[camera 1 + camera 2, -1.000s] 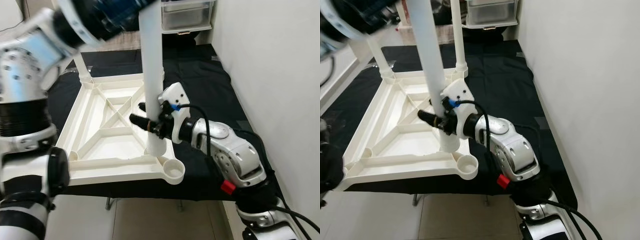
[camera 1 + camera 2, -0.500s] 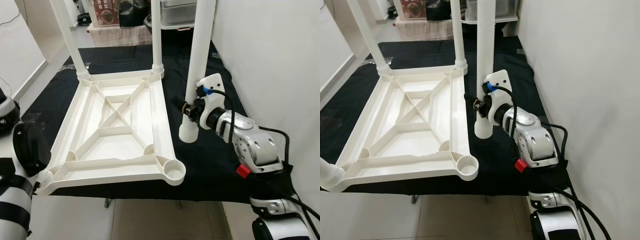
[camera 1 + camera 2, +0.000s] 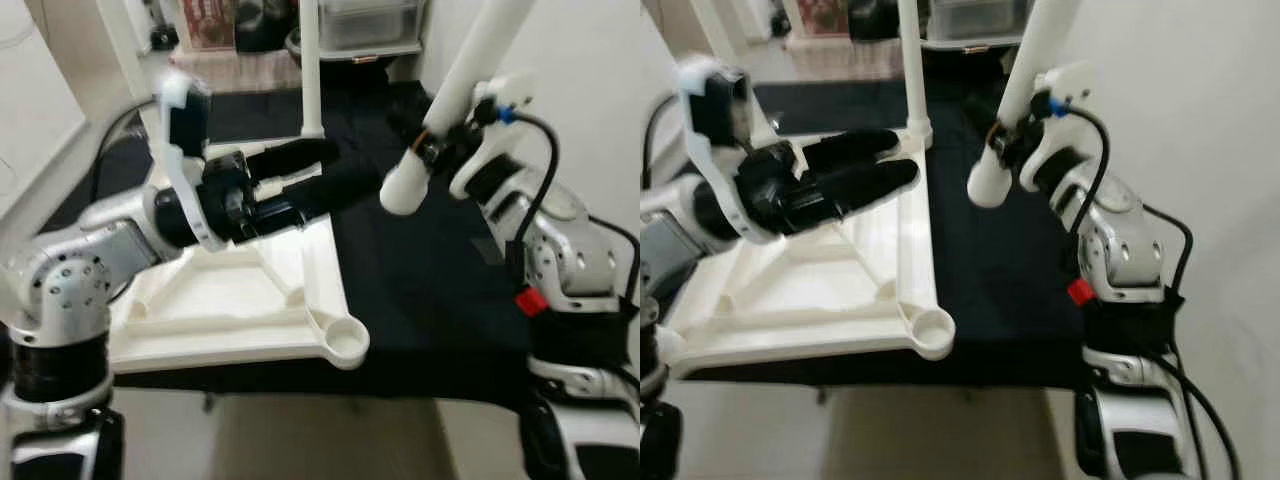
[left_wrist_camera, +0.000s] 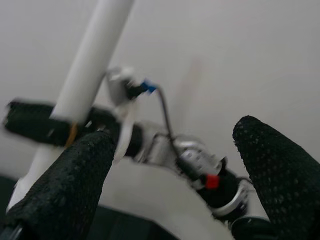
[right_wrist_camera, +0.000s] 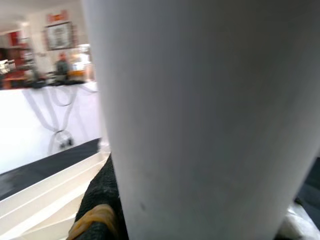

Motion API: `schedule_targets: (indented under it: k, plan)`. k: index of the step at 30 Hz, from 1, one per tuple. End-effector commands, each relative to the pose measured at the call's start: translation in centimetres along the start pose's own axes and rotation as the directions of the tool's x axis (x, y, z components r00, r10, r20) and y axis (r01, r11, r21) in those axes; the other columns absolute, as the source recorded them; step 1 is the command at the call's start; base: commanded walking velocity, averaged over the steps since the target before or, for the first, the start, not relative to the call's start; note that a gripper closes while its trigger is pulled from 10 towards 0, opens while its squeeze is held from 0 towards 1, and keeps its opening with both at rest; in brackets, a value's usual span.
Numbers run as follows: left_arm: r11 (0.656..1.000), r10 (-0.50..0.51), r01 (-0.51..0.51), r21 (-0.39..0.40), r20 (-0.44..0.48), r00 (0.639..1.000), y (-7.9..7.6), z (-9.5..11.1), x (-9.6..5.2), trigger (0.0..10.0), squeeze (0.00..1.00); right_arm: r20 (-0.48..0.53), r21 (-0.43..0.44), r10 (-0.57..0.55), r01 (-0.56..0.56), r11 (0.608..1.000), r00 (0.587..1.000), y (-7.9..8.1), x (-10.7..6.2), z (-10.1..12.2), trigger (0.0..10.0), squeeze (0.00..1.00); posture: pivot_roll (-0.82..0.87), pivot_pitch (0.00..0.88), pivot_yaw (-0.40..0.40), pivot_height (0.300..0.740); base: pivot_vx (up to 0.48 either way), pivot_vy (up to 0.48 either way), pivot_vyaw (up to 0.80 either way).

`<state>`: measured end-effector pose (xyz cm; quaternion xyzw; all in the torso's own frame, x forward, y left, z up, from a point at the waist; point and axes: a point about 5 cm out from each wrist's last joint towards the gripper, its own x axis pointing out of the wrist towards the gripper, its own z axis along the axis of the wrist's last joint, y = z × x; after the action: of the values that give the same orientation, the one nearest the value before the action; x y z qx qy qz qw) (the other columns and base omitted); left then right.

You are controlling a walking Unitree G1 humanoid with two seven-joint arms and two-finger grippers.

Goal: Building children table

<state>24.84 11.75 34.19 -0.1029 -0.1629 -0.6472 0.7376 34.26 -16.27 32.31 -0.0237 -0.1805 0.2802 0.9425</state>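
The right pincer [image 3: 432,152] is closed around a white table leg [image 3: 455,95], gripping it near its lower, open end; the leg tilts up and away from the pincer, its lower end hanging free above the black cloth [image 3: 420,290]. The left pincer [image 3: 335,172] is spread apart with nothing in it, its two black fingers [image 3: 855,145] stretched toward the held leg but not touching it. Below the left pincer lies the upturned white tabletop [image 3: 240,320] on the cloth, an empty round socket [image 3: 345,343] at its near corner. Beyond the left pincer, a fitted leg [image 3: 310,65] stands upright in a far corner.
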Motion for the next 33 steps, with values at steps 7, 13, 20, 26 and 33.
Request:
schedule_targets:
  k: [7,13,20,26,33]
  plan:
    - [0.991,0.106,-0.116,-0.061,-0.144,0.984,-2.4,-6.9,-1.0,10.0,0.00,0.018,-0.043,0.287,-0.286,0.957,0.958,2.0,0.4,-0.3,10.0,0.00,-0.01,0.154,0.013,0.740,0.000,0.000,0.00]
    - [0.973,0.132,-0.172,-0.155,-0.241,0.962,-5.5,-10.7,-2.2,10.0,0.00,0.062,-0.010,0.470,-0.471,0.882,0.880,2.7,0.2,0.3,10.0,0.00,0.00,0.172,0.006,0.740,0.000,0.000,0.00]
    - [0.945,0.198,-0.259,-0.200,-0.281,0.939,-8.1,-12.6,-3.2,10.0,0.00,0.037,0.022,0.666,-0.667,0.744,0.745,3.7,-0.4,0.5,10.0,0.00,0.02,0.190,-0.010,0.740,0.000,0.000,0.00]
    - [0.918,0.356,-0.391,-0.061,-0.301,0.885,-8.6,-13.9,-4.1,10.0,0.00,-0.026,0.120,0.862,-0.854,0.505,0.506,4.8,-2.3,-0.9,10.0,0.00,0.02,0.213,-0.013,0.740,0.000,0.000,0.00]
    - [0.901,0.416,-0.433,0.021,-0.328,0.848,-10.3,-14.8,-4.9,10.0,0.00,-0.118,0.190,0.948,-0.930,0.314,0.296,6.1,-4.0,-2.3,10.0,0.00,0.02,0.237,-0.005,0.740,0.000,0.000,0.00]
